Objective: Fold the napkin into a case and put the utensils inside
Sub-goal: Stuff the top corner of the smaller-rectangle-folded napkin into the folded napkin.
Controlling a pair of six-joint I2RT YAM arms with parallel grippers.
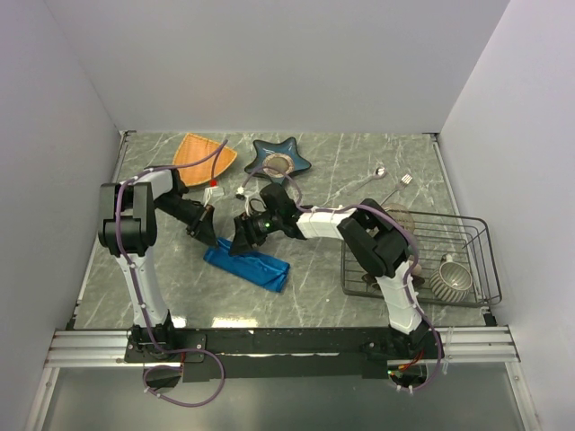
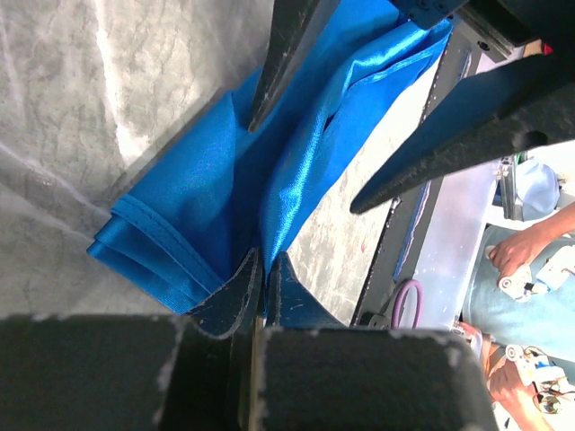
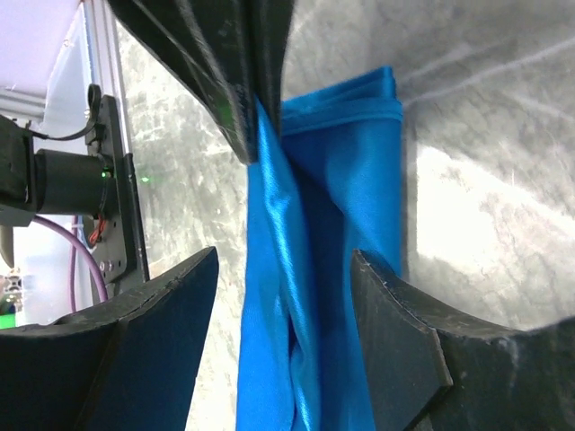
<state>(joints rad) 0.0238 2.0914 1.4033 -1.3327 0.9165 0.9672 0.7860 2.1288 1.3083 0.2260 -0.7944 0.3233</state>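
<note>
The bright blue napkin lies folded into a long narrow case shape on the marble table, left of centre. My left gripper is shut on a raised edge of the cloth, and its fingertips pinch the fold. My right gripper hangs open just beside it. Its two fingers straddle the lifted blue fold without touching it. The utensils, a silver spoon and fork, lie at the back right of the table, apart from both grippers.
An orange triangular dish and a dark star-shaped dish stand at the back. A black wire rack holding a ribbed cup sits at the right. Two small white cable connectors are on the grippers.
</note>
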